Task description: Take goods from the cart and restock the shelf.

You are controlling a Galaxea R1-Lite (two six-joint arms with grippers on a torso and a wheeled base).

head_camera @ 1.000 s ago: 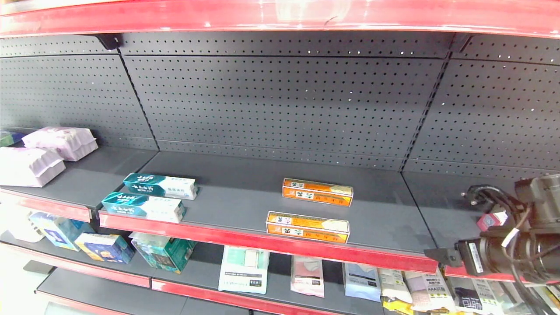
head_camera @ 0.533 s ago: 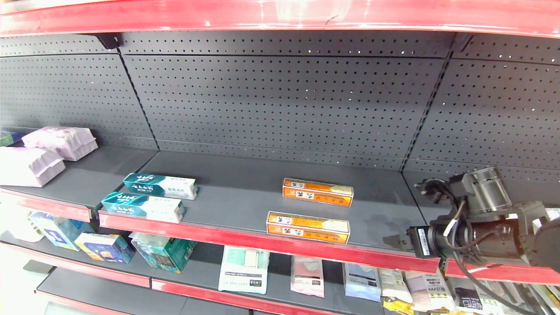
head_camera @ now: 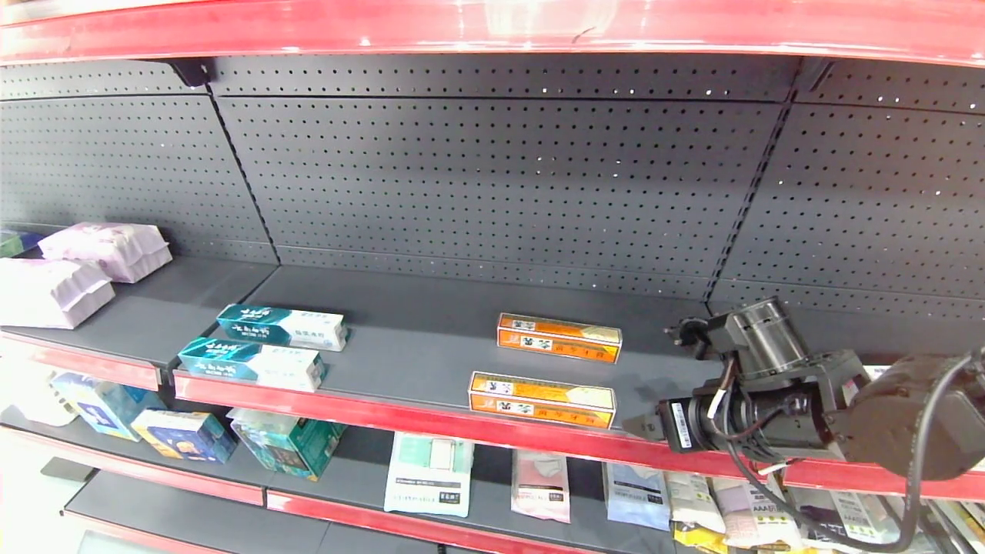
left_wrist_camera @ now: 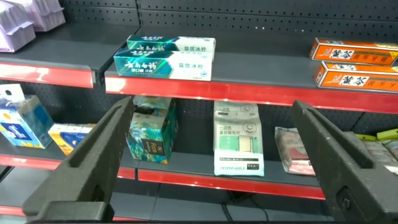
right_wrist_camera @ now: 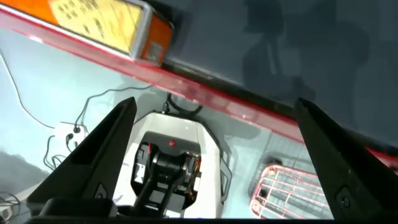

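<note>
Two orange boxes lie on the grey shelf [head_camera: 431,338], one at the front edge [head_camera: 542,399] and one behind it [head_camera: 559,337]. Two teal and white boxes [head_camera: 252,363] lie further left. My right gripper [head_camera: 640,425] hovers at the shelf's red front lip, just right of the front orange box. In the right wrist view its fingers [right_wrist_camera: 106,149] stand wide open around nothing, with the orange box's end [right_wrist_camera: 106,22] beyond them. My left gripper [left_wrist_camera: 212,106] is open and empty, lower down, facing the teal boxes [left_wrist_camera: 165,57] from a distance.
Pink soft packs [head_camera: 104,250] sit on the shelf section to the left. Pouches and boxes [head_camera: 428,473] fill the shelf below. A red wire cart basket [right_wrist_camera: 283,193] lies below my right gripper. Bare shelf stretches between the teal and orange boxes and right of the orange ones.
My right arm has swung left along the shelf's front edge, from the far right to just beside the front orange box. The boxes have not moved.
</note>
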